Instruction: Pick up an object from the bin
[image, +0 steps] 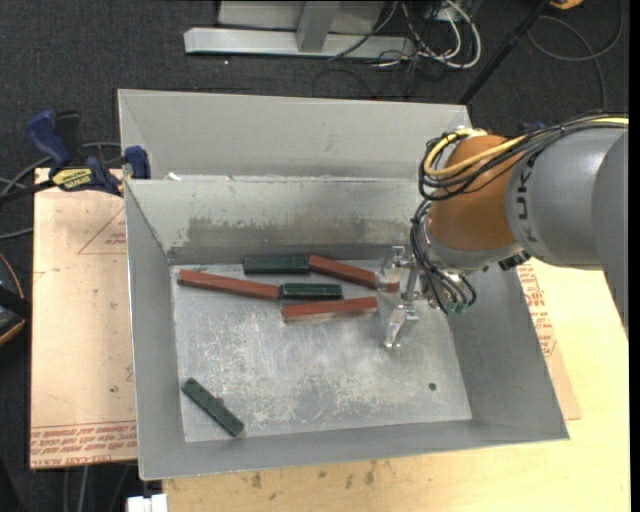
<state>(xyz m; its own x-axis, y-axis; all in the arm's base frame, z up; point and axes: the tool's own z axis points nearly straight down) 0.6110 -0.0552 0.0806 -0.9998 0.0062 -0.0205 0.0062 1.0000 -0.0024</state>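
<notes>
Orange-covered arm (480, 205) hangs its gripper (397, 298), fingers apart, at the right ends of the upper red stick (340, 269) and lower red stick (325, 311).

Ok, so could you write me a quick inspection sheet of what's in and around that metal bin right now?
Surface: grey metal bin, floor scuffed, walls sloping.
Job's things: three red-brown bars and two dark green bars, clustered near the back wall.
Clutter: one separate dark green bar, alone near the front left corner.
Gripper: gripper low in the bin, at the cluster's right end.
Cables: yellow and black cables looped over the arm's orange wrist cover; more floor cables behind the bin.
Surroundings: dark carpet.
</notes>
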